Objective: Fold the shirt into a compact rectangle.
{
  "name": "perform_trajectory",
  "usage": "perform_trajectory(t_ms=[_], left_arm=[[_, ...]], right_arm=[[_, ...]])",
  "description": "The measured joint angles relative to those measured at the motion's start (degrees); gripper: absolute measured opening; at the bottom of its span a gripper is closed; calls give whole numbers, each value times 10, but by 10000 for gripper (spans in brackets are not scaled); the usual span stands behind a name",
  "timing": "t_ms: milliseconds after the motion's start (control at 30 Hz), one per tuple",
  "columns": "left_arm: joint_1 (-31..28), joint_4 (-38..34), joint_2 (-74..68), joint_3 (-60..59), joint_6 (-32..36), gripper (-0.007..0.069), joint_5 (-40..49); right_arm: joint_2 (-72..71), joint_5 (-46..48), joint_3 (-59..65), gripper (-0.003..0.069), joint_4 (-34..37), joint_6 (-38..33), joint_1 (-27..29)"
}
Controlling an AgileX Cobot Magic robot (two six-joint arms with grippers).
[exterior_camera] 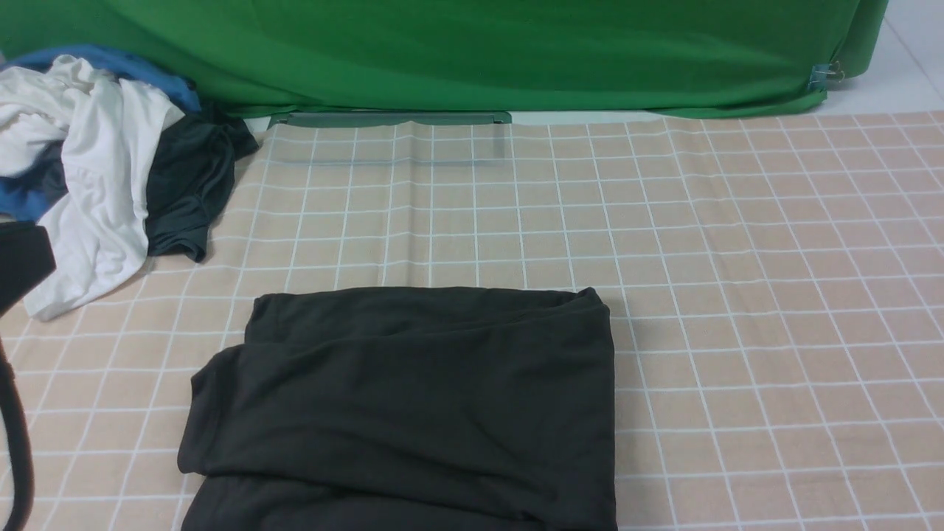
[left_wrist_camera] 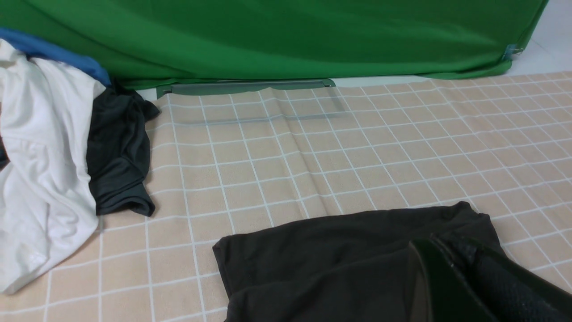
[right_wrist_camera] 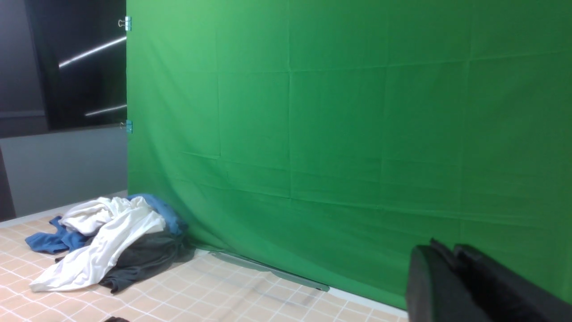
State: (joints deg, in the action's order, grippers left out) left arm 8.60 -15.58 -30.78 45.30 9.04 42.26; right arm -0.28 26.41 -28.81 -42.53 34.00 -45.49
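The shirt [exterior_camera: 413, 398] lies folded on the bench [exterior_camera: 737, 295] near me — soft, limp, light cotton, so I'd pinch a doubled edge. Left claw [left_wrist_camera: 451, 268] together, holding nothing; right claw [right_wrist_camera: 447, 264] also empty, whether together or open I cannot tell.

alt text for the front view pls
A black shirt lies folded into a rough rectangle on a beige grid-checked tablecloth, near the front edge. A pile of clothes, white, dark and blue, sits at the far left before a green backdrop.
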Motion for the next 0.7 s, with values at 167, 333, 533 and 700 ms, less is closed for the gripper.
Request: perform_trajectory(t_ms=[167,333,533,700], left_arm=[[0,1,0,0,0,19,0],[0,1,0,0,1,19,0],[0,4,0,0,4,19,0],[0,11,0,0,12,19,-2]], right_arm=[[0,0,0,110,0,1,0],[0,0,0,124,0,1,0],[0,0,0,139,0,1,0],[0,0,0,144,0,1,0]])
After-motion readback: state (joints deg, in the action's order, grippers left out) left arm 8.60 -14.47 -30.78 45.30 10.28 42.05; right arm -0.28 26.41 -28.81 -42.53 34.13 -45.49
